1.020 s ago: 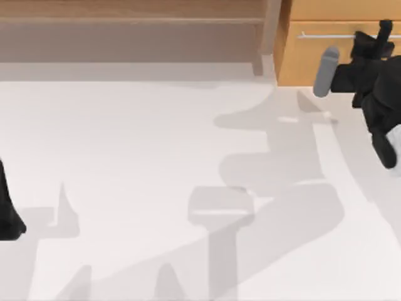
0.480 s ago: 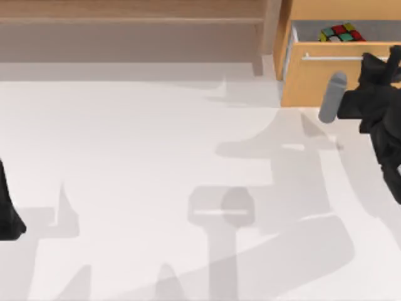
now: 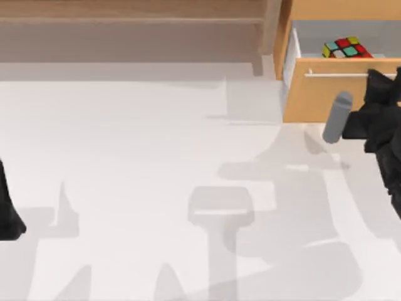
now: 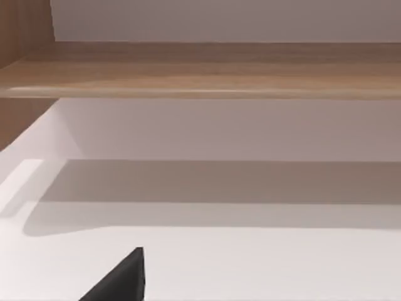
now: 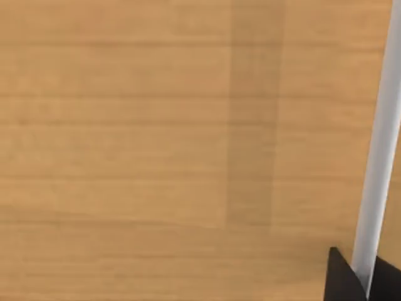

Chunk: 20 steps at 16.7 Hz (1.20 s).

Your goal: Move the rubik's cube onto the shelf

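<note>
Parked at the table's (image 3: 156, 188) left edge: left arm, jaw state impossible to tell. Farther right, right gripper (image 3: 382, 81) clamped on the drawer's (image 3: 326, 94) metal bar handle (image 5: 376, 157) (drawer pulled out). Inside the drawer, rubik's cube (image 3: 346, 47). Farthest back, across the left, the shelf (image 3: 131, 9).

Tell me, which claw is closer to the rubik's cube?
Right. The right claw is at the open drawer's handle, just before the rubik's cube; the left arm is parked at the table's far left edge.
</note>
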Each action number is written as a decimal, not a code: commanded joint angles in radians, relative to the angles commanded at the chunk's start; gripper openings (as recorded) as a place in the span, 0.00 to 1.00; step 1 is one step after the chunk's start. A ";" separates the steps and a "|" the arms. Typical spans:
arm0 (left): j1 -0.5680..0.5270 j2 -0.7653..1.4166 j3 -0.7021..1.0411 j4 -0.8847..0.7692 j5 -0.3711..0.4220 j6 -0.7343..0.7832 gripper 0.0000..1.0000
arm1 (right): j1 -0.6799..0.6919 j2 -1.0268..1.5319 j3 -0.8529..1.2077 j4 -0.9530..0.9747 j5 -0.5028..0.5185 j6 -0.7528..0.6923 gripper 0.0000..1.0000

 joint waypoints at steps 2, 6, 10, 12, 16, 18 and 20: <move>0.000 0.000 0.000 0.000 0.000 0.000 1.00 | 0.013 -0.027 -0.071 0.044 0.013 0.000 0.00; 0.000 0.000 0.000 0.000 0.000 0.000 1.00 | 0.021 -0.039 -0.099 0.068 0.020 -0.001 0.00; 0.000 0.000 0.000 0.000 0.000 0.000 1.00 | 0.033 -0.047 -0.135 0.099 0.032 -0.003 0.00; 0.000 0.000 0.000 0.000 0.000 0.000 1.00 | 0.054 -0.065 -0.213 0.150 0.053 -0.003 0.00; 0.000 0.000 0.000 0.000 0.000 0.000 1.00 | 0.092 -0.102 -0.336 0.238 0.090 0.000 0.00; 0.000 0.000 0.000 0.000 0.000 0.000 1.00 | 0.094 -0.104 -0.341 0.242 0.092 0.000 0.00; 0.000 0.000 0.000 0.000 0.000 0.000 1.00 | 0.094 -0.104 -0.341 0.242 0.092 0.000 0.00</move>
